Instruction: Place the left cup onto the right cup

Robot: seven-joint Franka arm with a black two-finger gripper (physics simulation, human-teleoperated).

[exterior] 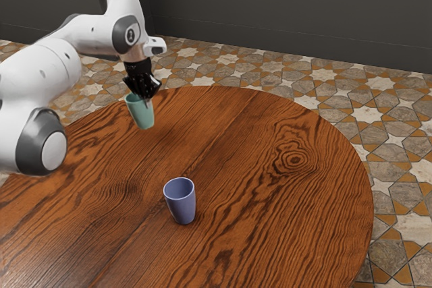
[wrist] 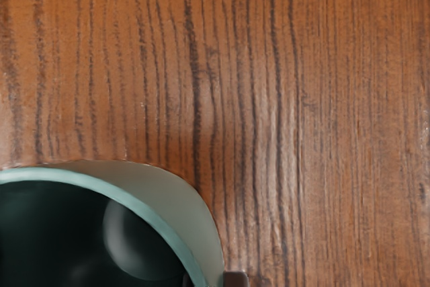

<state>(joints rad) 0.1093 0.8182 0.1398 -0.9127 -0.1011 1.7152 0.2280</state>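
Teal cup: hangs from my hand, clear of the tabletop, slightly tilted. The hand is clamped on its wall at the rim. I cannot tell which finger is inside. In the wrist view the teal cup's dark open mouth sits directly under the hand, with bare tabletop grain beyond it.

Handling, judged: small, rigid, thin-walled, probably light. The surface looks smooth, so likely slippery. A one-sided rim pinch lets it pivot, and the tilt fits that. The hold point is acceptable for carrying if I keep motions slow.

Blue cup: upright, mouth up, on the tabletop well apart from the hand and lower than it. It is similar in size and looks light, so an off-centre set-down could tip it.
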